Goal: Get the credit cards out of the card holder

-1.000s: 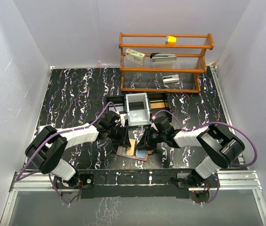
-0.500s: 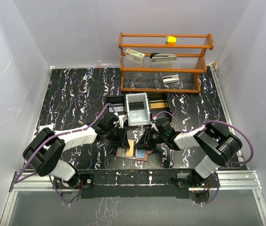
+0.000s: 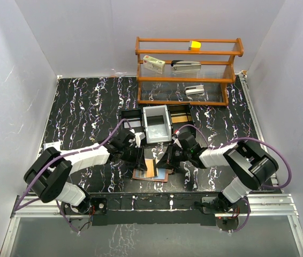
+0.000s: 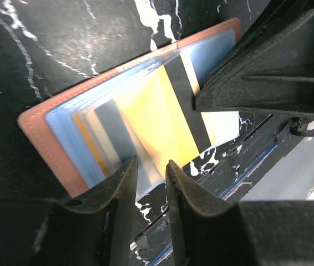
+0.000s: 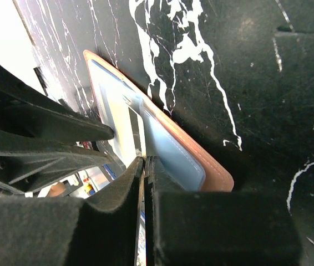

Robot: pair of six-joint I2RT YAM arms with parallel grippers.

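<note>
Yellow card (image 4: 151, 111) edge pinched by right tool (image 5: 145, 162); left tool (image 4: 151, 166) close beside.

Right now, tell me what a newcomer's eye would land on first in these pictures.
Both arms meet at the near middle of the table, the left gripper and right gripper flanking the open salmon-pink card holder. A yellow-orange card with a black stripe fans out of its sleeves, the right gripper seemingly pinching it. A wooden rack stands at the far edge.
</note>
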